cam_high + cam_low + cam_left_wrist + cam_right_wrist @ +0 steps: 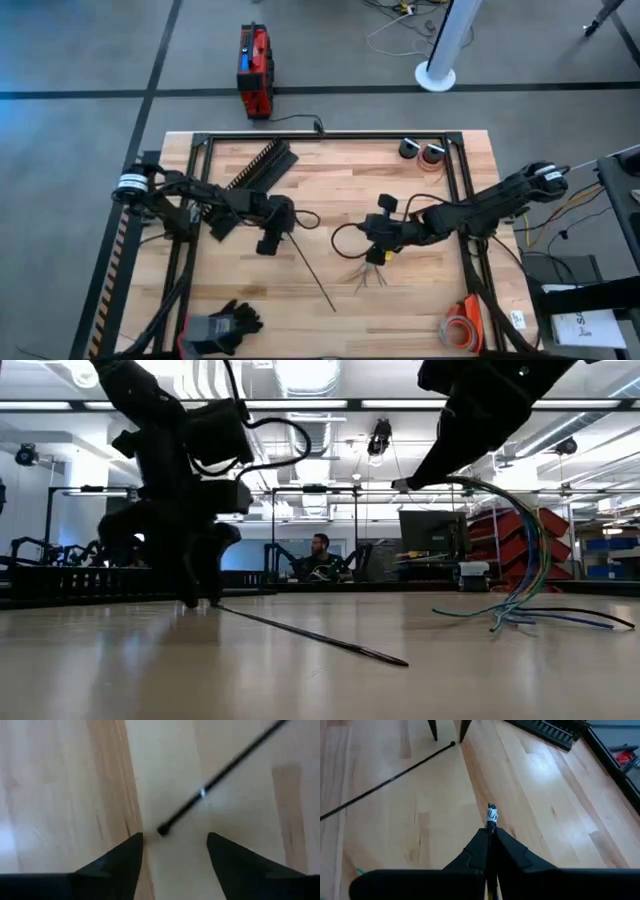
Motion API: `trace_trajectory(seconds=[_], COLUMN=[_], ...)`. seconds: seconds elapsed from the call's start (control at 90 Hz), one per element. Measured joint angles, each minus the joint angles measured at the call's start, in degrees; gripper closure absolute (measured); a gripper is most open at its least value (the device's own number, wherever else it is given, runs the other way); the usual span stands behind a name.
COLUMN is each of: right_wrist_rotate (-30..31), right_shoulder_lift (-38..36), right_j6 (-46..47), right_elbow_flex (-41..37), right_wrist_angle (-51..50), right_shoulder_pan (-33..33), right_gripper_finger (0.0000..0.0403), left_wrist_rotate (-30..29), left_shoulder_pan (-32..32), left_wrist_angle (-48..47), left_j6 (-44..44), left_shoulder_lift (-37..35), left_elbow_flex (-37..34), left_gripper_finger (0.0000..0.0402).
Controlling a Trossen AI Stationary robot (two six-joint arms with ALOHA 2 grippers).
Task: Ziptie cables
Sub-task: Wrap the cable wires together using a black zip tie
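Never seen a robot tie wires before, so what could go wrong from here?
The thin black zip tie lies flat on the wooden table, its head just ahead of the open left gripper, so the fingers could slide past it. The right gripper pinches the bundle of thin coloured wires at one end; they could slip out.

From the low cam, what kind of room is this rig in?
Likely an open lab or workshop: a person seated at a monitor, red parts bins on shelving, ceiling strip lights, other rigs behind the wooden table.
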Motion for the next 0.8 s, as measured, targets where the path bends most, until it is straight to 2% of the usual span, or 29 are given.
trace_trajectory(seconds=[0.278,0.667,0.8], right_wrist_rotate=[0.10,0.12,0.12], right_shoulder_lift=[0.00,0.00,0.00], right_j6=[-0.92,-2.95,-3.18], right_elbow_flex=[0.00,0.00,0.00], right_wrist_angle=[0.24,2.13,2.57], right_shoulder_pan=[-0.02,-0.02,-0.02], right_gripper_finger=[0.0396,0.0396,0.0396], left_wrist_rotate=[-0.28,0.16,1.30], left_shoulder_pan=[-0.50,-0.45,-0.43], left_wrist_angle=[5.73,6.68,6.02], left_j6=[1.46,1.24,-1.76], left_shoulder_lift=[-0.02,-0.26,-0.26], left_elbow_flex=[-1.20,-3.20,-3.22], left_gripper_finger=[0.0283,0.0322,0.0346])
